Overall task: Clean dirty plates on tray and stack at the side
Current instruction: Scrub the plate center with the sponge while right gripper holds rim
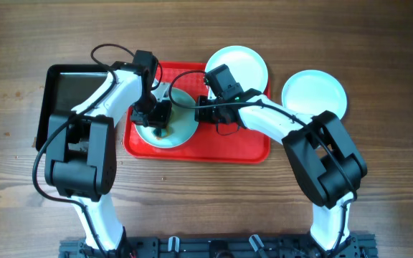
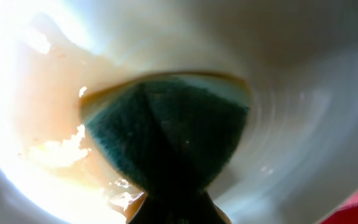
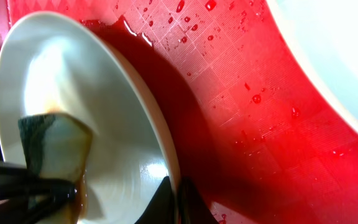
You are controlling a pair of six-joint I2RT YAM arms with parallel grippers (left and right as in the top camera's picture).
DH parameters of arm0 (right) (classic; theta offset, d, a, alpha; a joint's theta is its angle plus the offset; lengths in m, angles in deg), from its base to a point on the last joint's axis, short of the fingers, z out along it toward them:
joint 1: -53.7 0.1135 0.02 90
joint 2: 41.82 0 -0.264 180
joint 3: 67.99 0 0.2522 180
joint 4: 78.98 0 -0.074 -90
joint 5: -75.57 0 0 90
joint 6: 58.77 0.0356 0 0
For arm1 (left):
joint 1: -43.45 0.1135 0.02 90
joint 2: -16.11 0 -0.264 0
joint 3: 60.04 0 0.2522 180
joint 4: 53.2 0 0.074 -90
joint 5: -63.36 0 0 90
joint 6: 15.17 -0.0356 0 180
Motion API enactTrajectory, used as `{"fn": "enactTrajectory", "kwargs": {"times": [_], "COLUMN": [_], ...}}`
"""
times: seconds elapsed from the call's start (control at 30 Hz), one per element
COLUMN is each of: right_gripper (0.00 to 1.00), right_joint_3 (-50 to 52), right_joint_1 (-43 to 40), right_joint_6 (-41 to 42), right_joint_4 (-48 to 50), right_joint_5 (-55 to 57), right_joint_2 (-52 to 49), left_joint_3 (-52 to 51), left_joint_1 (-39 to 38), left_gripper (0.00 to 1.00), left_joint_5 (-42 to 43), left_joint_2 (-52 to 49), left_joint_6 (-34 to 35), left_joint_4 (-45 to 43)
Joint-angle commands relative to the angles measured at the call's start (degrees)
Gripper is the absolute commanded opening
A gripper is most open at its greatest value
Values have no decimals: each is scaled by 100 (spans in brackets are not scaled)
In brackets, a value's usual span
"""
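Observation:
A dirty plate (image 1: 181,122) stands tilted on the red tray (image 1: 242,149), its inside streaked with orange-brown sauce (image 2: 48,93). My right gripper (image 1: 201,109) is shut on its rim (image 3: 166,155), the fingertips (image 3: 174,198) pinching the edge. My left gripper (image 1: 158,115) is shut on a green and yellow sponge (image 2: 166,130) pressed against the plate's inside; the sponge also shows in the right wrist view (image 3: 55,146). A second plate (image 1: 246,61) lies over the tray's far edge. A third plate (image 1: 314,93) lies on the table to the right of the tray.
A glossy black tray (image 1: 74,93) lies on the table left of the red tray. Water drops (image 3: 253,98) dot the red tray's ribbed floor. The wooden table (image 1: 378,179) extends round everything.

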Motion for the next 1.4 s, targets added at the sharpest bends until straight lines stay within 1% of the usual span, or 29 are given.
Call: {"fn": "enactTrajectory", "kwargs": {"times": [0.0, 0.07, 0.13, 0.17, 0.23, 0.3, 0.37, 0.43, 0.57, 0.63, 0.73, 0.87, 0.9, 0.97, 1.03, 1.07, 1.13, 1.27, 1.37], "right_gripper": [4, 4, 4, 4, 4, 4, 4, 4, 4, 4, 4, 4, 4, 4, 4, 4, 4, 4, 4], "right_joint_3": [-20, -20, -20, -20, -20, -20, -20, -20, -20, -20, -20, -20, -20, -20, -20, -20, -20, -20, -20], "right_joint_1": [9, 9, 9, 9, 9, 9, 9, 9, 9, 9, 9, 9, 9, 9, 9, 9, 9, 9, 9], "right_joint_6": [24, 24, 24, 24, 26, 24, 26, 26, 26, 26, 24, 22, 22, 22, 22, 22, 22, 20, 20], "right_joint_4": [-11, -9, -4, -4, -4, -2, 0, 0, 9, 15, 13, 11, 11, 13, 13, 15, 20, 17, 13], "right_joint_5": [-68, -66, -66, -68, -66, -68, -68, -68, -68, -68, -68, -63, -63, -63, -63, -66, -66, -66, -66], "right_joint_2": [-160, -160, -160, -160, -160, -160, -160, -160, -160, -160, -160, -160, -160, -160, -160, -160, -160, -160, -160], "left_joint_3": [-83, -116, -170, -225, -271, -269, -269, -269, -267, -249, -190, -63, -63, -63, -63, -63, -66, -109, -328], "left_joint_1": [-63, -63, -63, -66, -87, -101, -101, -101, -101, -101, -133, -282, -306, -363, -402, -415, -417, -463, -579], "left_gripper": [4, 4, 4, 4, 4, 4, 4, 4, 4, 4, 4, 4, 4, 4, 4, 4, 4, 4, 4], "left_joint_5": [-839, -1445, -1856, -1996, -2026, -2094, -2245, -2417, -2959, -3222, -3220, -3220, -3220, -3115, -2793, -2393, -1746, -549, -203], "left_joint_2": [-168, -168, -168, -168, -168, -168, -168, -168, -168, -168, -168, -114, -76, 22, 76, 81, 79, 68, 59], "left_joint_6": [876, 1639, 2446, 3023, 3810, 4247, 4826, 5097, 5106, 4833, 4284, 3469, 3386, 2892, 2428, 2057, 1596, 940, 442], "left_joint_4": [-234, -269, -264, -245, -247, -323, -457, -608, -1106, -1445, -1792, -1537, -1403, -975, -612, -422, -223, -136, -138]}}
